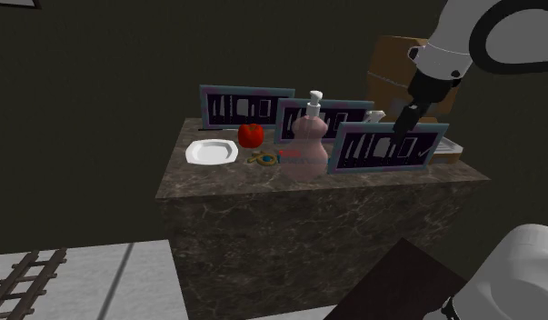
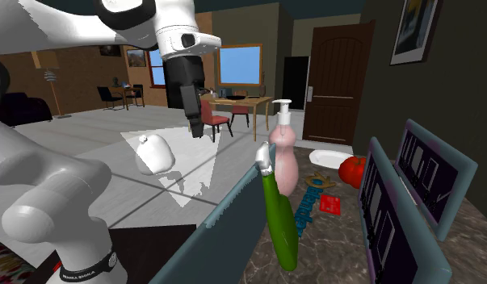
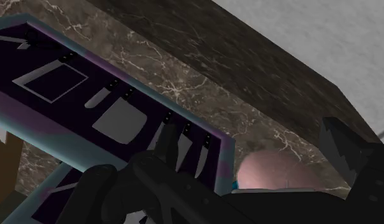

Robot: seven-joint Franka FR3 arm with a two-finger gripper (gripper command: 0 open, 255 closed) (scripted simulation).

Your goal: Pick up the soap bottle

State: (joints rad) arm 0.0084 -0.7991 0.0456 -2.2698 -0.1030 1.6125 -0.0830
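I am hovering my end effector [image 1: 408, 121], spread and empty, above the counter [image 1: 217, 180], apart from the pink soap bottle [image 1: 307, 145]; grasping and lifting are pending.

No legible words, numbers or brand marks anywhere.

- Arm [image 2: 39, 218], near link at the second exterior view's lower left: a black band [image 2: 86, 269] carries a short row of white characters. They look like lettering but are too small to read.
- Framed panels [image 1: 387, 145] standing on the marble counter [image 1: 263, 186], one near and to the right, two farther back: white knife and cleaver shapes on a dark ground. These are pictures, not writing.
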